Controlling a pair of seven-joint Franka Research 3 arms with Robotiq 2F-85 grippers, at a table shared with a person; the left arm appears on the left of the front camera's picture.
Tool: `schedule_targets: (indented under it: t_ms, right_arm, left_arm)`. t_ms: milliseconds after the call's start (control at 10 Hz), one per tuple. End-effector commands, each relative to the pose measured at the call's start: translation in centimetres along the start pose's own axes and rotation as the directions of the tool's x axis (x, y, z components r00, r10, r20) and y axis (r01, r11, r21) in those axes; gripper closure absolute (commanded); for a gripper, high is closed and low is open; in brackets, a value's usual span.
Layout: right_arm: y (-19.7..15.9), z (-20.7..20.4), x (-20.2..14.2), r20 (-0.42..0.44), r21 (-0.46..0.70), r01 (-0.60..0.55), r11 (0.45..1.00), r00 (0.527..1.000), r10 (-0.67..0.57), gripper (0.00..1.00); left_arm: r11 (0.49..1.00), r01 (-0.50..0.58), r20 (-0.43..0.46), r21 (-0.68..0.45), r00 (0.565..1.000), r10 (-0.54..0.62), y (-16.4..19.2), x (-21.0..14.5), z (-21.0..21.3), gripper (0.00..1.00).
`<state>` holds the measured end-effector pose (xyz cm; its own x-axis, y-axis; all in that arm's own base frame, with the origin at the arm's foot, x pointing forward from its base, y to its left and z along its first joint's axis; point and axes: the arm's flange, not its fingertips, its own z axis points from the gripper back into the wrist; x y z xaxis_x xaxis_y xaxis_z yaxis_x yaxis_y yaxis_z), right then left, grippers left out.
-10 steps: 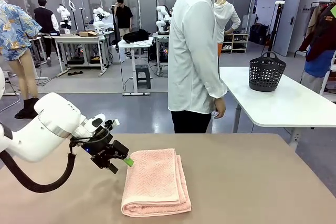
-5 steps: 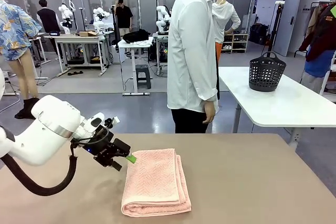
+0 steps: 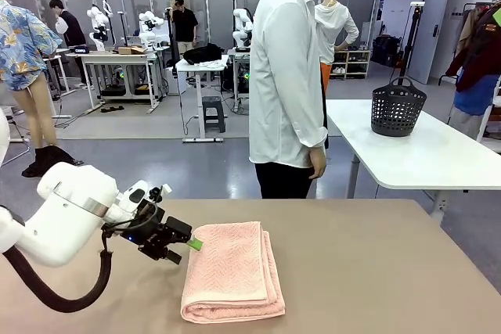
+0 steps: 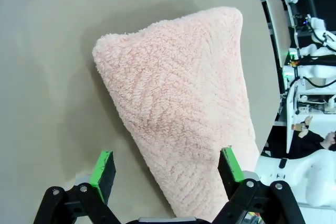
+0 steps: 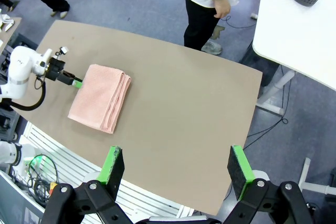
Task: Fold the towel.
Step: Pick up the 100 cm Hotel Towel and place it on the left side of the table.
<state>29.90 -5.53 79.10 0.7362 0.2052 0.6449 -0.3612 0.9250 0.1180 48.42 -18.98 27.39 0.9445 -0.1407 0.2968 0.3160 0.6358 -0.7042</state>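
Currently the towel [image 3: 232, 271] lies folded into a thick rectangular stack on the tan desk [image 3: 376, 271], a little left of the middle and toward the robot's edge, its layered fold edges showing along the side nearer the robot's right. Left end effector [image 3: 182, 246] sits low over the desk just beside the towel's far left corner, green pad tips close to the terry edge; contact cannot be told from the front view. In the left wrist view the same end effector [image 4: 167, 167] has its fingers spread wide, one pad over bare desk and the other over the towel [image 4: 184, 114], nothing gripped between them. Right end effector [image 5: 177, 170] hangs high above the desk [image 5: 184, 114], jaws wide apart and empty, looking down on the towel [image 5: 100, 98] and the left arm [image 5: 23, 74] well away. A person in a white shirt [image 3: 288, 76] stands at the desk's far edge, arms hanging down, hands clear of the desk surface. Behind and to the robot's right, a second white desk [image 3: 423, 154] carries a black plastic basket [image 3: 398, 107], well apart from the towel. Nothing lies between either end effector and the towel.
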Motion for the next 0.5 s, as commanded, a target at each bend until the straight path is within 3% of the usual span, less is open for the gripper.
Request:
schedule_targets:
  t_ms: [0,400]
  right_arm:
    - [0.0,0.1,0.0,-0.002,-0.003,0.002,1.000,1.000,-0.002,0.00]
    - [0.0,0.1,0.0,-0.002,-0.003,0.002,1.000,1.000,-0.002,0.00]
  left_arm:
    - [0.997,-0.009,0.020,-0.072,1.000,0.010,1.6,-0.7,-1.8,0.00]
    - [0.983,-0.014,0.012,-0.185,1.000,0.017,1.4,-1.2,-3.9,0.00]
